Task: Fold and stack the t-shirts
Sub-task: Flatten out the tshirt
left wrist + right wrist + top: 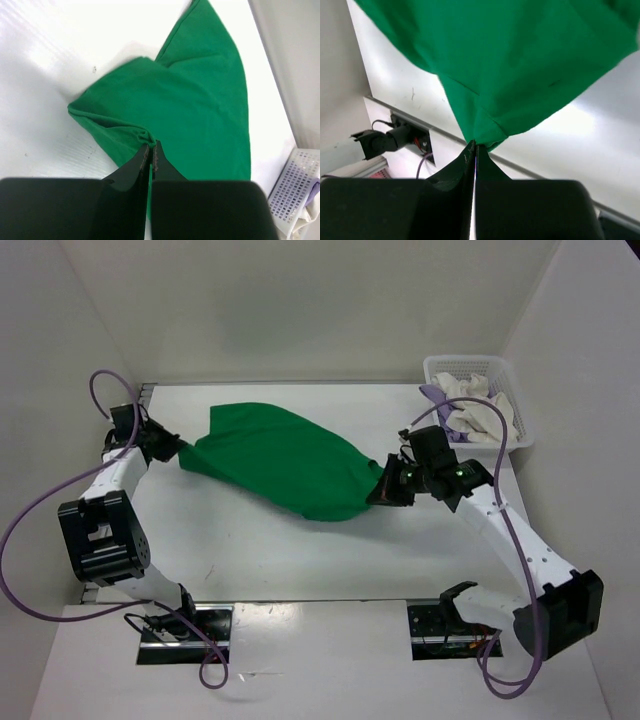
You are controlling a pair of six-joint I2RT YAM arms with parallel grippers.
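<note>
Green t-shirt (pixel 285 460): spread in a long, slanted band across the middle of the desk (pixel 260 550), running from about 10 o'clock down to about 4 o'clock in the overhead view, each end pinched by one arm.
Left pincer (pixel 178 452): at the shirt's 9 o'clock end, near the left edge of the desk; its fingers are pressed together on a bunched fold of green cloth, which the left wrist view shows gathered into wrinkles right at the tips.
Right pincer (pixel 385 490): at the shirt's 4 o'clock end, clamped tight on a corner of the same green cloth; in the right wrist view the fabric fans out wide from that pinched point.
Shirt surface: mostly smooth, with one crease running from the left grip toward a flap that points to 12 o'clock.
Basket (pixel 515 415): white plastic lattice, at the desk's 2 o'clock corner, just beyond the right arm's wrist.
White t-shirt (pixel 478 390): crumpled inside the basket, heaped above its rim.
Lavender t-shirt (pixel 438 398): also in the basket, spilling over its 9 o'clock wall beside the white one.
Cables: purple, looping from each arm.
</note>
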